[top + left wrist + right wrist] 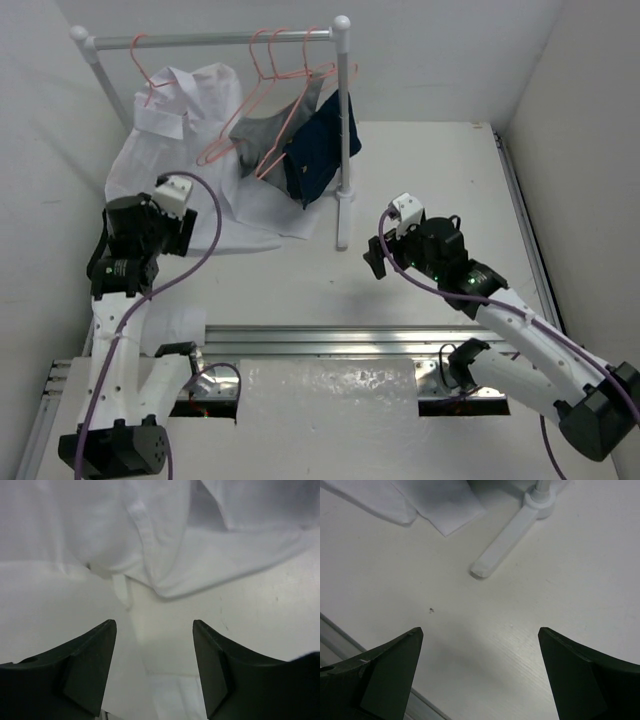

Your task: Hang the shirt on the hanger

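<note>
The white shirt (190, 140) hangs bunched at the left end of the rail. Its collar sits under the leftmost pink hanger (142, 62) and its lower part lies spread on the table. I cannot tell how far the hanger sits inside it. My left gripper (150, 215) is open and empty just in front of the shirt's hem. In the left wrist view the gripper (153, 622) faces the hem (165, 535), apart from it. My right gripper (380, 252) is open and empty over bare table, as the right wrist view (480, 630) shows.
The white tube rail (215, 40) carries more pink hangers (270, 60), a grey garment (262, 135) and a navy-blue garment (320, 145). The rack's foot (505, 542) lies ahead of the right gripper. A metal rail (330, 340) runs along the near edge.
</note>
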